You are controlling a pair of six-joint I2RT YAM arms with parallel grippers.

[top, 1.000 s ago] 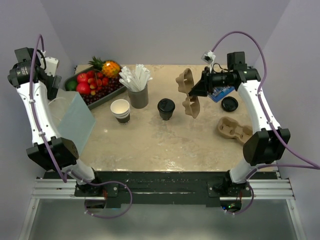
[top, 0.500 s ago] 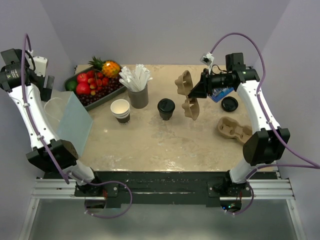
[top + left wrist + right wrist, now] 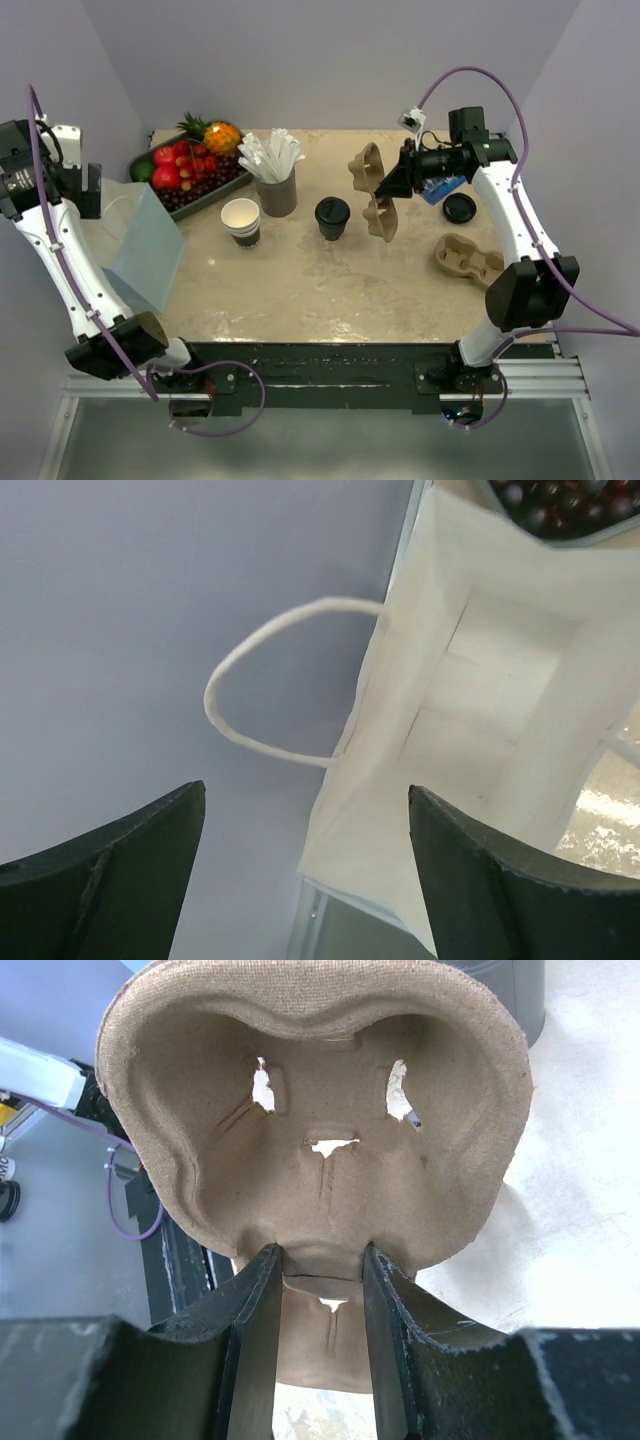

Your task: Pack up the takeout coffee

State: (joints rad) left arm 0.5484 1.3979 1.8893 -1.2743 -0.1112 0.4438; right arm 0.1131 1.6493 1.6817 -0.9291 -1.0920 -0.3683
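Beige stone-look table (image 3: 300, 290), pale grey walls on 3 sides, arms mounted at the near edge. Item 1: takeout coffee (image 3: 332, 217), dk brown cup w/ black lid on, upright, toward the far edge and approx. mid-way between the left and right edges, touched by nothing. Item 2: grey cup of white sticks (image 3: 275, 185), just left of the coffee, apart from it. Item 3: stack of lidless cups (image 3: 241, 221), left of the coffee and nearer than the grey cup. Item 4: fruit tray (image 3: 232, 180), far-left corner, w/ red fruit, dk grapes, a small pineapple. Item 5: white paper bag (image 3: 480, 710), standing at the left edge, mouth open, inside bare, one loop handle hanging outward. Item 6: left gripper (image 3: 305, 790), raised above the bag's outer side, jaws spread wide, nothing between them. Item 7: right gripper (image 3: 320, 1270), up over the far-right part of the surface, jaws closed on the narrow waist of a brown pulp cup carrier (image 3: 310, 1130). The carrier hangs on edge off the surface, just right of the coffee, not touching it. Item 8: second carrier (image 3: 467, 258), flat near the right edge. Item 9: loose black lid (image 3: 459, 208), near the right edge, beyond the second carrier.
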